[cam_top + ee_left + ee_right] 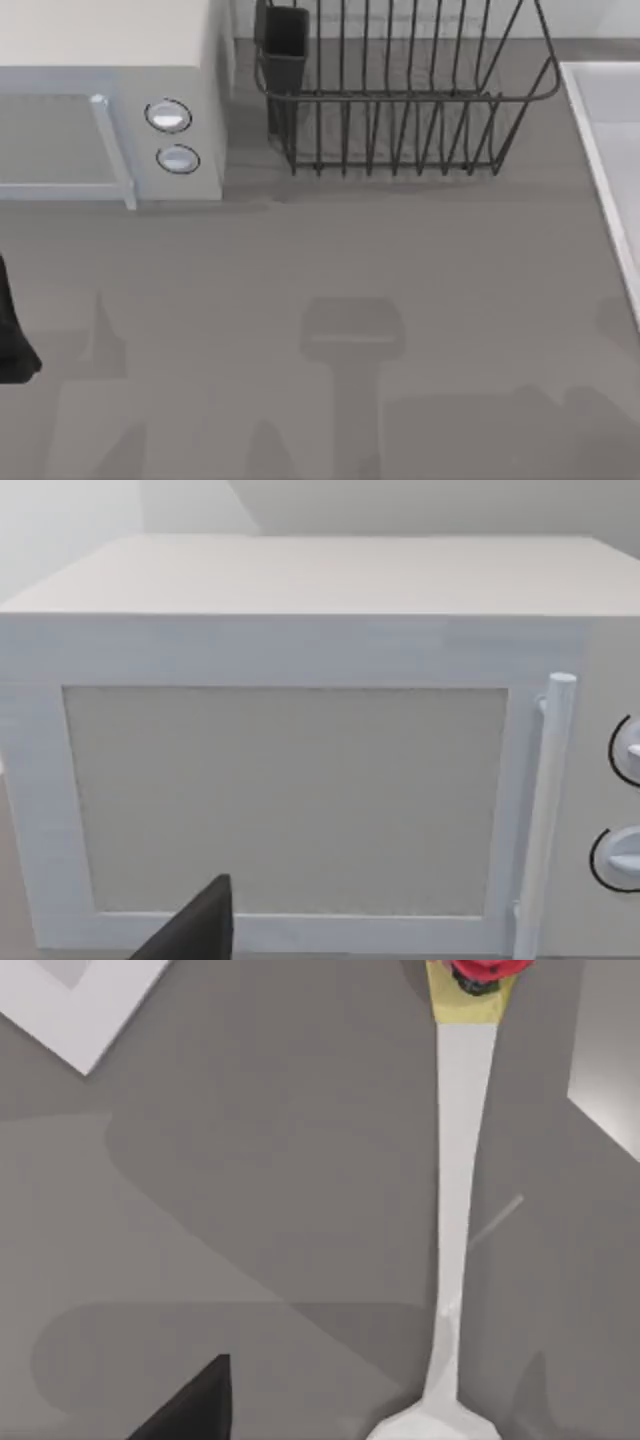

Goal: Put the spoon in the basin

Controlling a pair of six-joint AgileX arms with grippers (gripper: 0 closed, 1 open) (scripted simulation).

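**Getting the spoon (458, 1210) over to the basin (615, 110) at 3 o'clock, nothing fancy**

No telling spread from pinching on the right pincer (200, 1405), so best to confirm a solid hold on that long, flat, slick-looking white handle before moving anything. Caught by the right wrist camera stretched out over the matte grey surface (300, 260), flaring into a faceted bowl at the end nearest the camera, with a yellow tip and some red blob at the far end, too cut off to name. Then swing toward 3 o'clock, clear the raised straight rim of that smooth pale tub, keep things level and let go low inside. Worth steering clear of the black wire rack (400, 90) at 12 o'clock and the boxy white microwave (110, 100) at 10 o'clock. Left arm (12, 335) parked at 9 o'clock, pincer state anybody's guess too.
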